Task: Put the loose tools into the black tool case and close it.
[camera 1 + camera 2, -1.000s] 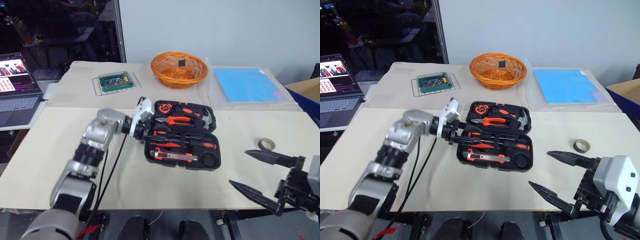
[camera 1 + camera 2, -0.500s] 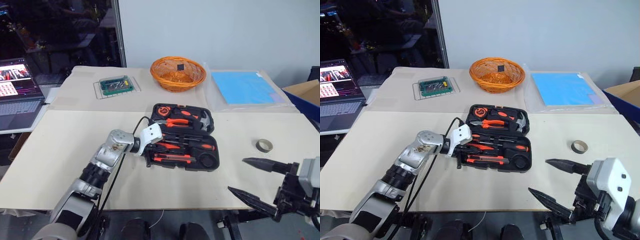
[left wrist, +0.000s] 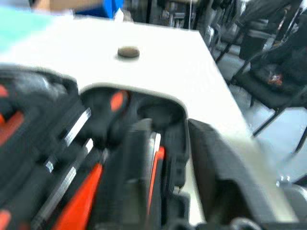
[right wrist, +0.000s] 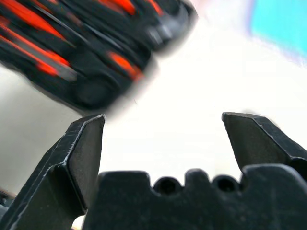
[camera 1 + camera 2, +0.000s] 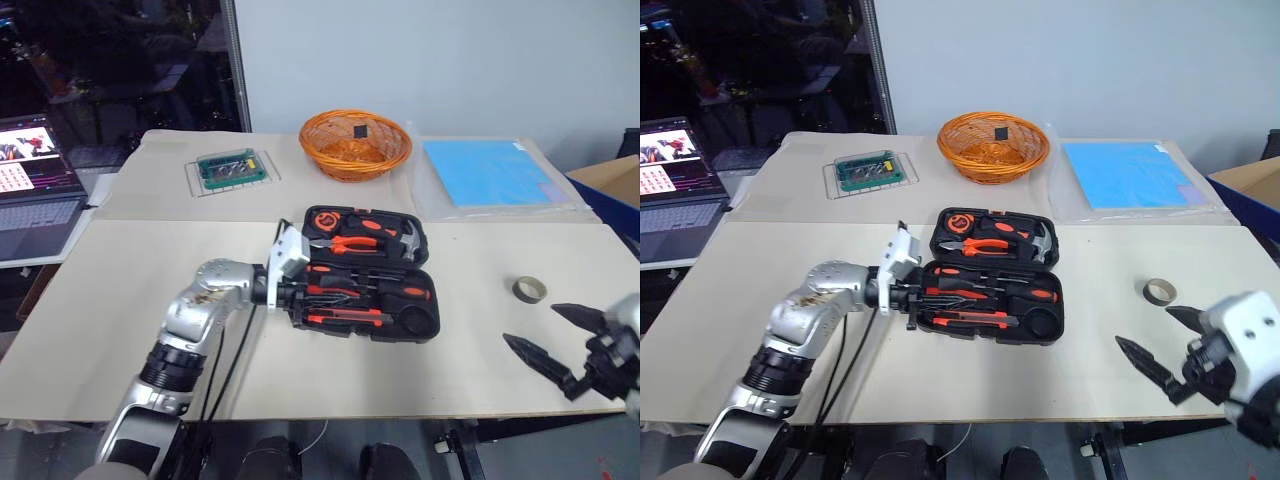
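Observation:
The black tool case (image 5: 425,262) lies open in the middle of the table. Its far half holds a hammer, pliers and a tape measure. In the near half lie orange-handled screwdrivers (image 5: 370,291) and an orange-and-black utility knife (image 5: 345,318). My left gripper (image 5: 292,293) hovers at the case's left edge, pointing across it, open and empty; the left wrist view looks along the knife (image 3: 154,167). The greyish tape roll (image 5: 529,289) lies on the table right of the case. Just in front of the roll, my right gripper (image 5: 530,325) stands wide open and empty.
An orange wicker basket (image 5: 355,142), a small green box (image 5: 232,167) on a wire rack and a blue sheet (image 5: 487,172) stand along the back of the table. A laptop (image 5: 35,175) sits at the far left, a cardboard box (image 5: 610,183) at the right.
My left gripper rose from the case's front left corner to its left edge and closed partway. My right gripper swung to the right and forward, closer to the tape roll.

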